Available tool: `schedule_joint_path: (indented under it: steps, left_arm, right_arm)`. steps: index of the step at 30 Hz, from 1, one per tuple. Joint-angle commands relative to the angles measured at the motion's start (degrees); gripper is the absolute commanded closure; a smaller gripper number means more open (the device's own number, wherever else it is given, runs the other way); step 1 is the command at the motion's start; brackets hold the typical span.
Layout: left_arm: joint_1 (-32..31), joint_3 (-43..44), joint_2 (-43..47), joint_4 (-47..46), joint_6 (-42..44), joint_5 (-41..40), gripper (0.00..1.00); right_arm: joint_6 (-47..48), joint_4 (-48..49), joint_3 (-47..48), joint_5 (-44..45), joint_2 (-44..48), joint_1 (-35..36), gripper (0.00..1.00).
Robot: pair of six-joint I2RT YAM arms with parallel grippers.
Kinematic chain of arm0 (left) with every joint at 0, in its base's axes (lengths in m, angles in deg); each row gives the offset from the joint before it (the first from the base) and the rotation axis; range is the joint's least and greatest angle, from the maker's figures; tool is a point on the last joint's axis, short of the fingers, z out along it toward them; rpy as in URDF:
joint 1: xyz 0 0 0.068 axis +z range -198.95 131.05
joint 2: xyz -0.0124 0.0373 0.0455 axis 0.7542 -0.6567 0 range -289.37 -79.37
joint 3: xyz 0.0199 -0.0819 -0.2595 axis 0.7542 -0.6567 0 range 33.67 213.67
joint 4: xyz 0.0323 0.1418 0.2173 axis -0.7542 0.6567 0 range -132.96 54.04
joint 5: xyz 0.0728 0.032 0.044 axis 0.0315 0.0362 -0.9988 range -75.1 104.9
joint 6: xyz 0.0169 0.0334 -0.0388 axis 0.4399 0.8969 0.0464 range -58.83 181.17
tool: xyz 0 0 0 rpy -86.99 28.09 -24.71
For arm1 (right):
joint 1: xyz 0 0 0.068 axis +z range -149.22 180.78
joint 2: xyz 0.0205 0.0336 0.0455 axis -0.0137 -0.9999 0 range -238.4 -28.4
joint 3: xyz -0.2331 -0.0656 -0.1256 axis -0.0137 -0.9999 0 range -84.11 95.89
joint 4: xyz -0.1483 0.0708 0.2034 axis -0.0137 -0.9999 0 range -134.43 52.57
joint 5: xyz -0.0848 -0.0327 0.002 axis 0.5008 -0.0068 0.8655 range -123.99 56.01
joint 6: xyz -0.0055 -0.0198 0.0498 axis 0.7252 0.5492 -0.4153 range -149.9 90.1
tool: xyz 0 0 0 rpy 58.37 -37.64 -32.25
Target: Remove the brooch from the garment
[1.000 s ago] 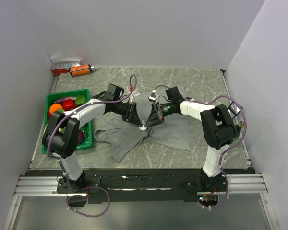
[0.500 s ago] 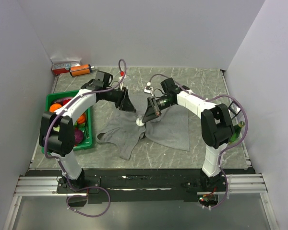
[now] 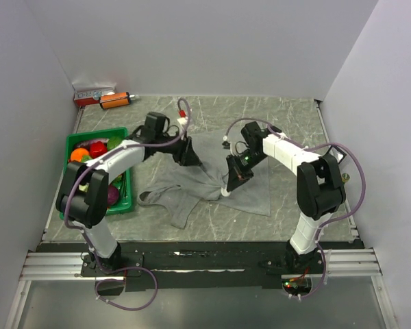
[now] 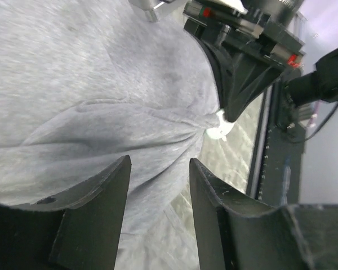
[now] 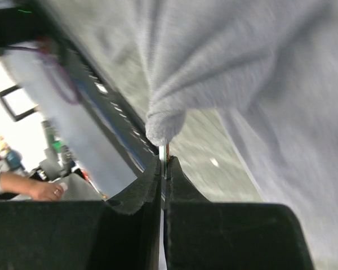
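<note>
The grey garment [image 3: 250,188] lies rumpled on the table between my arms. My right gripper [image 3: 229,186] is shut on the brooch [image 3: 225,194], a small whitish disc still fixed to a pinched tuft of cloth. In the right wrist view the brooch [image 5: 165,153] shows edge-on between the closed fingers [image 5: 141,191], with the tuft of garment [image 5: 164,125] just beyond. My left gripper [image 3: 196,162] hovers over the garment's far part, jaws apart. The left wrist view shows its gripper [image 4: 158,163] over the garment [image 4: 90,84], with the cloth drawn taut towards the brooch [image 4: 217,129].
A green crate [image 3: 96,134] with coloured fruit stands at the left. An orange object [image 3: 115,100] and a red and white box [image 3: 92,94] lie at the back left corner. Walls close in on three sides.
My right gripper has moved right and nearer with the brooch, pulling the cloth into a taut ridge. My left gripper has opened wider above the garment.
</note>
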Motion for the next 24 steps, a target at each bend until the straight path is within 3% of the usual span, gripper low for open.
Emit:
schedule_joint_path:
  steps: [1, 3, 7, 11, 16, 19, 24]
  left_arm:
    - [-4.4, -5.1, 0.9, -21.3, -8.0, -9.1, 0.49]
    - [-5.2, -6.1, -0.5, -26.9, -11.2, -11.4, 0.49]
    - [-5.7, -4.5, -3.5, -31.3, -16.0, -14.5, 0.5]
    - [-5.7, -4.4, -2.4, -30.3, -16.7, -14.0, 0.49]
    - [-5.6, -4.0, -0.3, -25.8, -15.8, -13.8, 0.49]
    - [-5.3, -3.7, 1.6, -22.5, -14.2, -14.5, 0.49]
    - [-3.3, -2.2, 5.1, -17.0, -12.3, -15.0, 0.48]
  right_arm:
    - [-3.5, -7.1, -2.2, 12.1, 5.0, 0.0, 1.0]
    - [-5.7, -9.4, -2.9, 14.6, 4.9, -0.1, 1.0]
    - [-12.6, -12.9, -1.4, 36.0, 4.9, -0.4, 1.0]
    - [-17.3, -9.4, 9.8, 50.1, 2.1, -0.3, 1.0]
    - [-22.4, -1.3, 25.1, 56.8, -4.1, 1.8, 1.0]
    - [-23.7, 13.5, 23.3, 55.9, -3.2, 3.0, 1.0]
    - [-24.7, 44.8, 9.7, 48.1, 0.2, 3.5, 1.0]
